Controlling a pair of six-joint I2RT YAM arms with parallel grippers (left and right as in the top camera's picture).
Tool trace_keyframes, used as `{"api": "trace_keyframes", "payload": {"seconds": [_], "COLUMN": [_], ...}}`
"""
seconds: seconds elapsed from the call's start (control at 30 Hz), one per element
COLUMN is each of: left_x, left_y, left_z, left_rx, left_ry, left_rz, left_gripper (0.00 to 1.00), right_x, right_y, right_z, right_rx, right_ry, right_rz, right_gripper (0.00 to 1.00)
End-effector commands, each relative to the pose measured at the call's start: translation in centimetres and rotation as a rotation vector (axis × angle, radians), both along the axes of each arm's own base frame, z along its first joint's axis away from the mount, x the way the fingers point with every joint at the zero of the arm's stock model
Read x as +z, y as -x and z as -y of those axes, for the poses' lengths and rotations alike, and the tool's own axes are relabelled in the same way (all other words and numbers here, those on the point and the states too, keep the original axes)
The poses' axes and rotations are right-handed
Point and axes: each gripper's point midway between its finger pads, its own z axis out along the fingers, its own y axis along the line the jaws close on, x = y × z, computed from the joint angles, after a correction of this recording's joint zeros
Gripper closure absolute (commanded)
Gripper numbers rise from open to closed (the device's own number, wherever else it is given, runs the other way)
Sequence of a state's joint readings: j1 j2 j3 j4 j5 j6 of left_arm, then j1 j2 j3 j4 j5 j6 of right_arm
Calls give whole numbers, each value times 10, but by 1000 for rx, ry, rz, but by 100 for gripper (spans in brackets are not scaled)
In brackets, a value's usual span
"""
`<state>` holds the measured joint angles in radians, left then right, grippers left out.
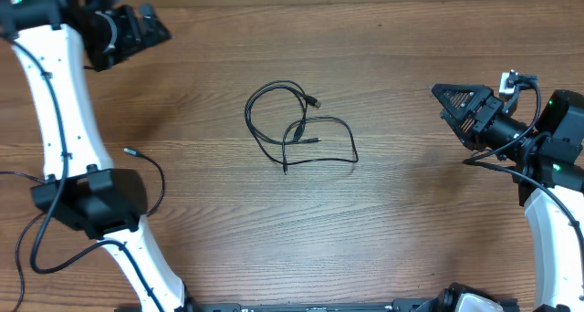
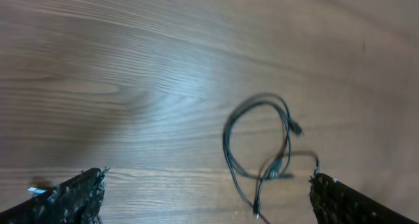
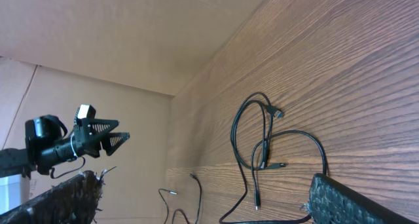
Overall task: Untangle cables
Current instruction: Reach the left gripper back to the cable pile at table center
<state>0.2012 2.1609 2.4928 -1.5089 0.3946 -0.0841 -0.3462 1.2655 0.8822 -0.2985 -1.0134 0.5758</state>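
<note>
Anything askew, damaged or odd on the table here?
Only the cables in the middle of the table: their loops cross over one another in a loose tangle, plug ends sticking out. No damage or spill shows.

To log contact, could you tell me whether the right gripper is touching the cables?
Apart: the overhead view shows table between the right gripper and the cables.
</note>
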Motion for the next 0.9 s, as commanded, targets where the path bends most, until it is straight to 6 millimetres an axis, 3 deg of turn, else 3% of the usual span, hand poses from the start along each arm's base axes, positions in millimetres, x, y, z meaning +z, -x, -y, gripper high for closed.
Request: {"api": "trace_keyframes", "payload": {"seconds": [0.0,0.23,0.5,0.7,0.87], "left_x": [-10,-18,-30,-50,-81], "left_y": [3,20,74,98,126], "left_z": [45,125,195,224,237], "left_rx": [-194,-457,-881,-1097,-1256], "left_ry": [-74,-225,-296,-285,-267], "left_rz": [-4,-9,-50,-68,-155], "left_gripper": [0,0,0,0,0], "right_x": [4,4,6,10,9], "right_y": [-1,-1,-1,-4,-8], "right_z": [1,1,2,3,8], "right_rx": [-4,-4,-5,-7,-38], "right_ry": [11,8,10,20,44], "right_rz": [18,16,23,51,56], "right_gripper": [0,0,0,0,0]}}
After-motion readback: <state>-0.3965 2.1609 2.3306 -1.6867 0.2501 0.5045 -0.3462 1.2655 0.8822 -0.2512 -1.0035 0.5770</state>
